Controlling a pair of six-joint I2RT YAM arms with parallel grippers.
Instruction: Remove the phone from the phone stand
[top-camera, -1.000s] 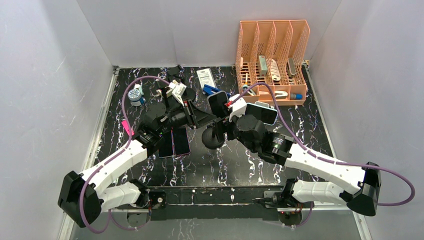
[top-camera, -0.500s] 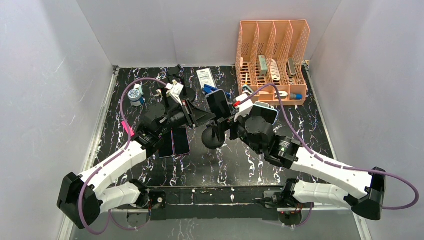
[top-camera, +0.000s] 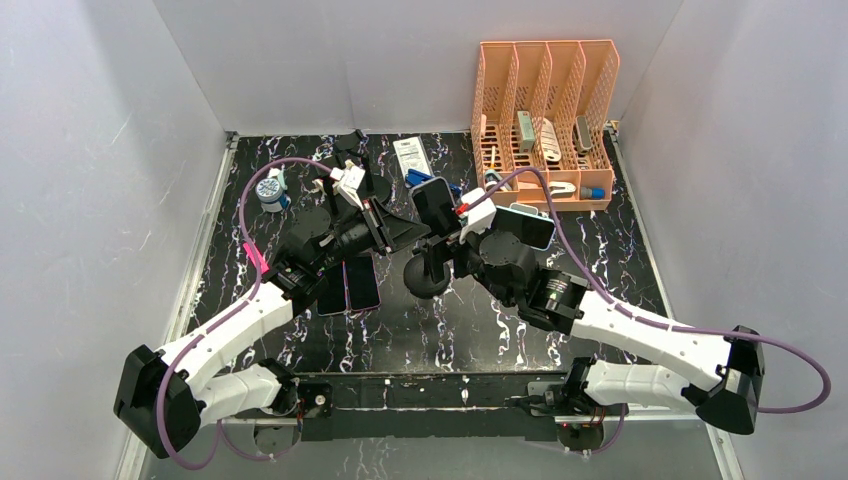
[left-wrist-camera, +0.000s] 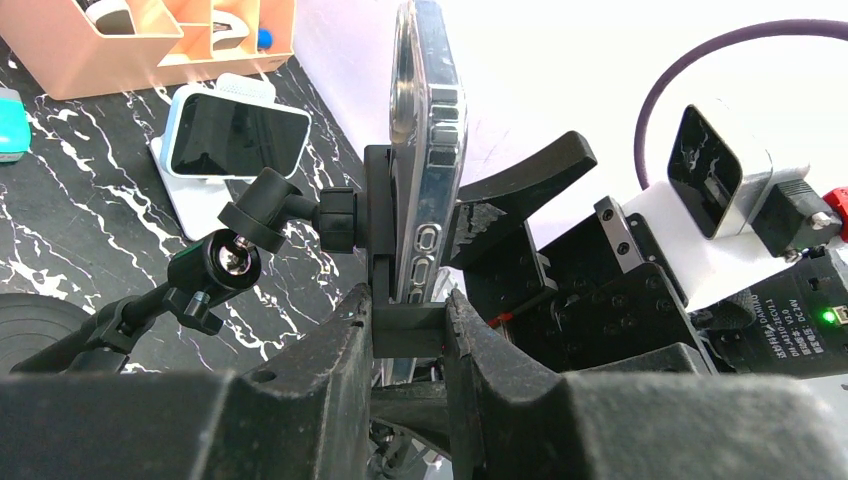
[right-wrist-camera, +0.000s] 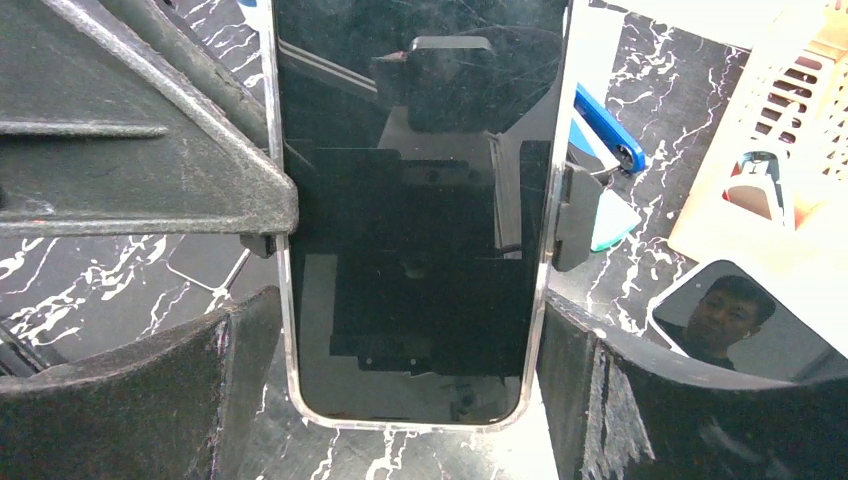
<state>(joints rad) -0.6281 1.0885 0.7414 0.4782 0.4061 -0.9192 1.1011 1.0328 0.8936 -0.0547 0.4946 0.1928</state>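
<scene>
L-tool (left-wrist-camera: 410, 312) clamps stand (left-wrist-camera: 250, 215); phone (right-wrist-camera: 415, 200) top cropped.

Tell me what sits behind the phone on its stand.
Behind the phone is the stand's cradle plate, joined to a ball-joint arm; the left fingers pinch its bottom bracket. The phone's back face is hidden.
</scene>
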